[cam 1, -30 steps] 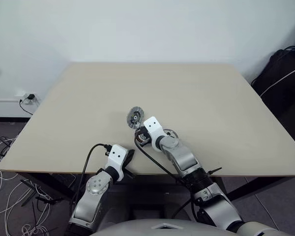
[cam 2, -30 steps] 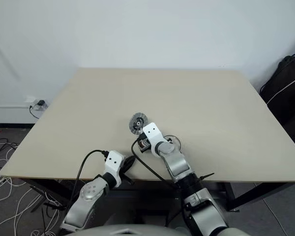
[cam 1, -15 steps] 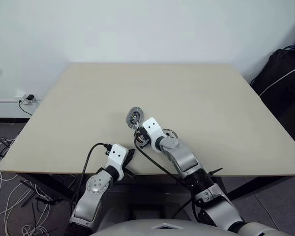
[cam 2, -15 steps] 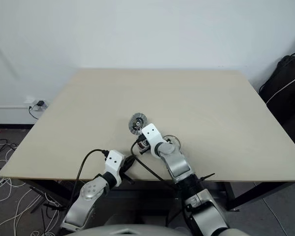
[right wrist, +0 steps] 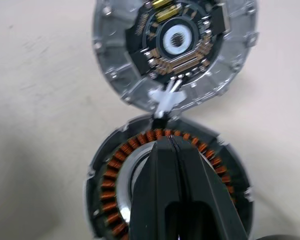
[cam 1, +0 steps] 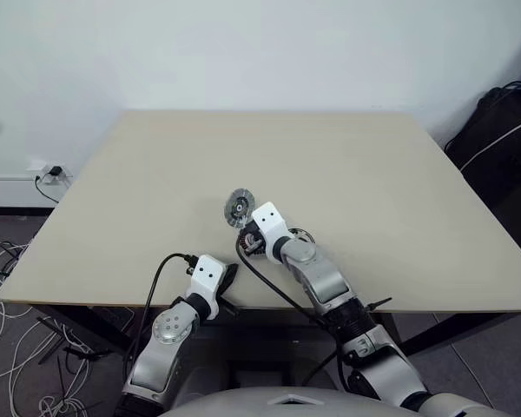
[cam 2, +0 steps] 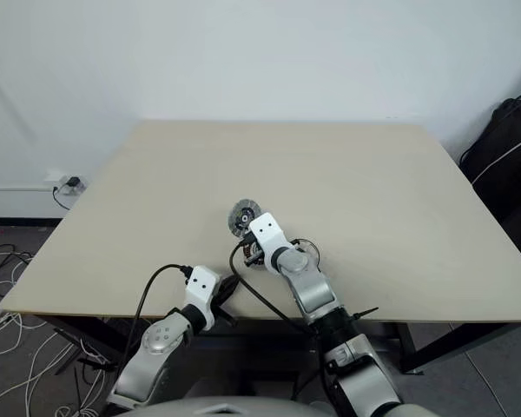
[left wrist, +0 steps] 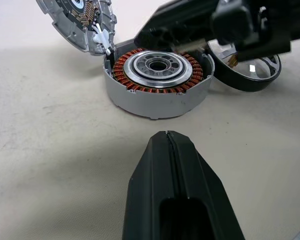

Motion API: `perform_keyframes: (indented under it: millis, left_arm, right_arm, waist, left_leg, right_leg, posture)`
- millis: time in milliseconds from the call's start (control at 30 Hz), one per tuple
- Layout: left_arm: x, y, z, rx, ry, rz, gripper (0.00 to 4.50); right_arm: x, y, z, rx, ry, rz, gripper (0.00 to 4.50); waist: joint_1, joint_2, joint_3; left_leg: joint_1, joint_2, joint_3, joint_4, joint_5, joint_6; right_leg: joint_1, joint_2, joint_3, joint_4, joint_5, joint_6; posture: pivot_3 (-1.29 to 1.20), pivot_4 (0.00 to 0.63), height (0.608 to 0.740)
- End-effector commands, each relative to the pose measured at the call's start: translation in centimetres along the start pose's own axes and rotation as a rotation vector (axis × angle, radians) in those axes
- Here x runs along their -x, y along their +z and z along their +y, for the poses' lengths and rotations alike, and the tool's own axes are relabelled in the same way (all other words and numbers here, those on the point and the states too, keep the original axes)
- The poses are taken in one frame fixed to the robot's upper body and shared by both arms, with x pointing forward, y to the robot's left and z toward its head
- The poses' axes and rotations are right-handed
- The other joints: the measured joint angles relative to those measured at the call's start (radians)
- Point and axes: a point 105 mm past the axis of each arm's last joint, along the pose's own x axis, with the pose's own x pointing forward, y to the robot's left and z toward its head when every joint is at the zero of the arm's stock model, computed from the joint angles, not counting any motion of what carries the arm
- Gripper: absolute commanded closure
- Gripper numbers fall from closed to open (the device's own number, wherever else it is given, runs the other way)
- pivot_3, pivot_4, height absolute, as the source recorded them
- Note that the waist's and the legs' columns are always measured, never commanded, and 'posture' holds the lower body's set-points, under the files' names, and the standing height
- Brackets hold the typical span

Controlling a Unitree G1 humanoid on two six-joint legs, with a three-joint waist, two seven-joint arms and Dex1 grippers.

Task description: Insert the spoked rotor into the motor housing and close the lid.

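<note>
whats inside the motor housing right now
Inside the motor housing sits a ring of copper windings around a silver centre; no spoked rotor yet, which lies beside it. The shut right claw hangs above and hides part of the interior. The lid stands open.

Beige table (cam 1: 347, 165), white wall (cam 1: 243, 52), floor cables (cam 1: 17, 365)

Illumination is even and diffuse. Soft shadows fall on the table (cam 1: 139, 191). The right wrist view is slightly blurred; the right gripper appears defocused.
</note>
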Motion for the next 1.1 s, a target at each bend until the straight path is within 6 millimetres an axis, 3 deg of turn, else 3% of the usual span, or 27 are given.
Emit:
perform_keyframes:
  millis: [33, 300, 533, 633, 1000, 1033, 1100]
  left_arm:
    - [-0.1, 1.5, -0.2, -0.017, -0.004, -0.051, 4.50]
    - [0.0, 1.4, -0.2, -0.022, -0.004, -0.048, 4.50]
    - [0.1, 1.2, -0.1, -0.027, -0.015, -0.034, 4.50]
    - [0.1, 1.2, -0.1, -0.029, -0.023, -0.029, 4.50]
    - [0.1, 1.1, 0.0, -0.037, -0.038, -0.019, 4.50]
    - [0.1, 1.1, 0.0, -0.037, -0.039, -0.018, 4.50]
    - [0.1, 1.0, -0.1, -0.037, -0.040, -0.016, 4.50]
  right_arm:
    - [0.2, 2.2, -1.2, 0.001, -0.055, -0.085, 4.48]
    - [2.0, 1.7, -4.2, -0.064, -0.159, -0.098, 4.48]
    - [5.6, 0.0, -7.7, -0.158, -0.288, -0.117, 4.48]
    - [7.3, -1.4, -9.0, -0.203, -0.339, -0.099, 3.84]
    - [10.7, -4.3, -10.3, -0.400, -0.422, -0.095, 0.25]
    - [10.9, -4.4, -10.3, -0.467, -0.423, -0.105, 0.02]
    - [11.0, -4.7, -10.0, -0.620, -0.399, -0.122, 0.02]
  waist:
    - [0.000, 0.000, 0.000]
    - [0.002, 0.000, 0.000]
    - [0.003, 0.000, 0.000]
    - [0.005, 0.000, 0.000]
    - [0.005, 0.000, 0.000]
    - [0.005, 0.000, 0.000]
    - [0.005, 0.000, 0.000]
  left_leg:
    - [0.000, 0.000, 0.000, 0.000, 0.000, 0.000]
    - [0.000, 0.000, 0.000, 0.000, 0.000, 0.000]
    - [0.000, 0.000, 0.000, -0.001, 0.000, 0.000]
    - [0.000, 0.000, -0.001, -0.001, 0.000, 0.000]
    - [0.000, 0.000, 0.000, 0.000, 0.000, 0.000]
    - [0.000, 0.000, -0.001, 0.000, 0.000, 0.000]
    - [0.000, 0.000, -0.001, 0.000, 0.000, 0.000]
  right_leg:
    - [0.000, 0.000, 0.000, 0.000, 0.000, 0.000]
    - [0.000, 0.000, 0.000, 0.000, 0.000, 0.000]
    - [0.000, -0.001, 0.000, 0.000, -0.001, -0.002]
    - [0.000, -0.001, 0.000, 0.000, -0.003, -0.001]
    - [0.001, -0.001, 0.000, -0.001, -0.006, 0.002]
    - [0.001, -0.002, 0.000, -0.001, -0.006, 0.002]
    - [0.001, -0.002, 0.000, -0.001, -0.006, 0.002]
  posture:
    - [0.00, 0.000, 0.740]
    - [0.00, 0.000, 0.740]
    - [0.00, 0.000, 0.740]
    - [0.00, 0.000, 0.740]
    - [0.00, 0.000, 0.740]
    - [0.00, 0.000, 0.740]
    - [0.00, 0.000, 0.740]
